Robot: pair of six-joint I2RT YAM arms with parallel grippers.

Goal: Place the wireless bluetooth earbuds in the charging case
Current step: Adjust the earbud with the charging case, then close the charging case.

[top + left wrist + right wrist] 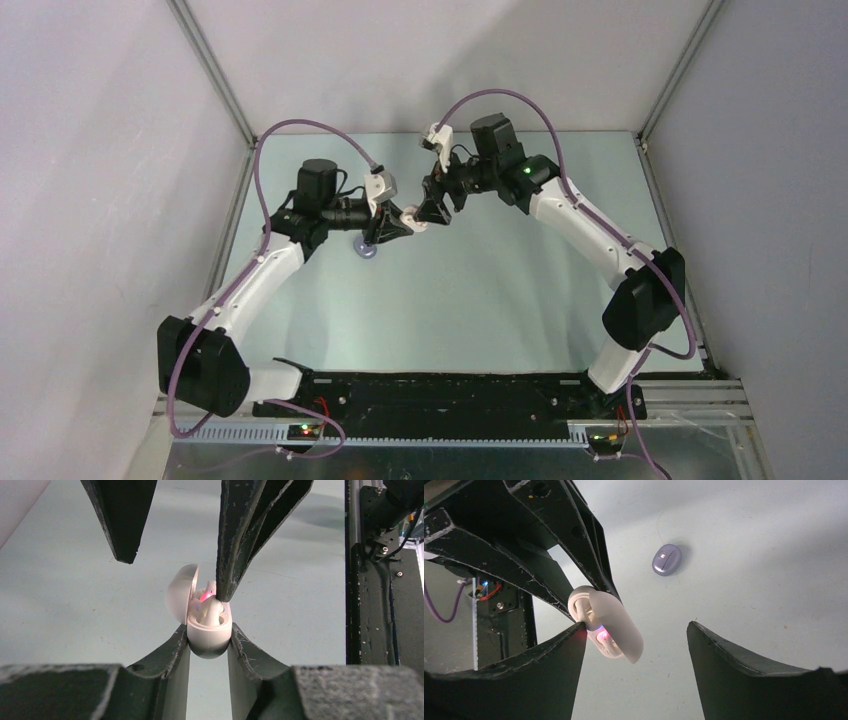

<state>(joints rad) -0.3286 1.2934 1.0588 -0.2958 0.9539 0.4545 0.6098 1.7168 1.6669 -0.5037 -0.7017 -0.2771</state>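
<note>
Case [209, 637] gripped by left hand [209, 630], lid [179, 592] open.
Right hand [175, 579] open, fingertip [225, 587] on earbud [212, 614]; skewed push could pop it out.

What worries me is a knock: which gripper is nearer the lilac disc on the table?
Left. The left gripper, shut on the charging case, hangs just beside the lilac disc; the right gripper is farther off, beyond the case.

R hand [432, 212] fingertip blocks open case [209, 632] mouth; lid [178, 596] hems one side; lilac disc [666, 560] on desk [764, 580] nearby.
</note>
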